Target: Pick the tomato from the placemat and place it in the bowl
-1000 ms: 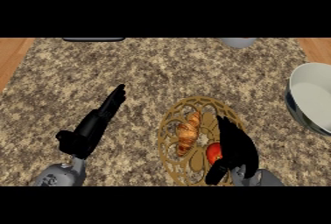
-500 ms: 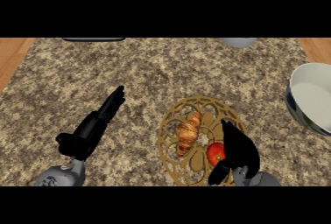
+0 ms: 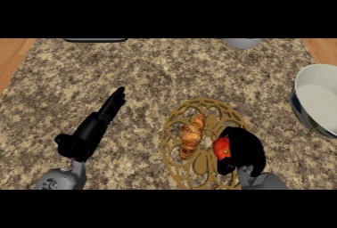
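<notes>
A red tomato (image 3: 222,148) lies on the round gold openwork placemat (image 3: 197,109) near the counter's front. My right hand (image 3: 241,149) is curled round the tomato from its right side and hides only its right part. Beside the tomato, on the mat's left half, lies a brown croissant (image 3: 191,136). The white bowl (image 3: 320,104) stands at the right edge, partly cut off by the view. My left hand (image 3: 95,127) rests open on the counter at the left, fingers straight and pointing away.
The speckled stone counter (image 3: 164,71) has wooden strips at both far corners. A dark flat object (image 3: 95,40) and a grey round object (image 3: 242,42) sit at the back edge, mostly cut off.
My right hand's fingers have curled in round the tomato, which was showing beside the straighter hand before. The left hand has stayed put.
</notes>
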`<state>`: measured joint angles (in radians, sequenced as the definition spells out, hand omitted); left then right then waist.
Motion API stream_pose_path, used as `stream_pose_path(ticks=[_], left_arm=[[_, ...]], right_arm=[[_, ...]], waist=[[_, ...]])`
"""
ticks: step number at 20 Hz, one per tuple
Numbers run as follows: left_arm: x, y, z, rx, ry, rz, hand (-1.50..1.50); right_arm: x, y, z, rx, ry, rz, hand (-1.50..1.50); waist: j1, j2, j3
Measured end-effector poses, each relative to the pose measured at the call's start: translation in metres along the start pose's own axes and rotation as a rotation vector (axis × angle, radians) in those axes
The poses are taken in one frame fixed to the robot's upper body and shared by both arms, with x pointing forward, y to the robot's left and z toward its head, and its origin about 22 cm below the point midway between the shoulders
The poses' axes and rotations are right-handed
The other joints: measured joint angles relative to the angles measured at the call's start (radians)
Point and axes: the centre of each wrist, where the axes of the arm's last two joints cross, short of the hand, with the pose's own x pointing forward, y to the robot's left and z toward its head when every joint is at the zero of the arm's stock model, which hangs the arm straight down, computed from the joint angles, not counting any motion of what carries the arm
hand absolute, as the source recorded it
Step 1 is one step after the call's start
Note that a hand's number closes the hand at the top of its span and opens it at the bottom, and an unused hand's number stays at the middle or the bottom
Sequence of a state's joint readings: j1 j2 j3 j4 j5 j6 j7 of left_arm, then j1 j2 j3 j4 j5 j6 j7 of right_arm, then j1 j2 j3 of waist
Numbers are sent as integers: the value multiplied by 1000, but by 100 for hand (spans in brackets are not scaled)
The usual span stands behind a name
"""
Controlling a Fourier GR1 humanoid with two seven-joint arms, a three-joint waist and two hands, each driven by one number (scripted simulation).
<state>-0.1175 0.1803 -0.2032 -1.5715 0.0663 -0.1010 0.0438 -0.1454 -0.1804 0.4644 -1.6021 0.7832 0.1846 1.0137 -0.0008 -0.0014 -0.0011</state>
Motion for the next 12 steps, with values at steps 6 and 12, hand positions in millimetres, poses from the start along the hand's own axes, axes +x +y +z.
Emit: stream_pose_path(ticks=[6, 12], left_arm=[[-1, -2, -7, 3, -9, 3, 0], [3, -5, 2, -4, -6, 5, 0]], right_arm=[[3, 2, -10, -43, 14, 12, 150], [-26, -6, -7, -53, -191, 150, 150]], waist=[[1, 1, 1], [1, -1, 2]])
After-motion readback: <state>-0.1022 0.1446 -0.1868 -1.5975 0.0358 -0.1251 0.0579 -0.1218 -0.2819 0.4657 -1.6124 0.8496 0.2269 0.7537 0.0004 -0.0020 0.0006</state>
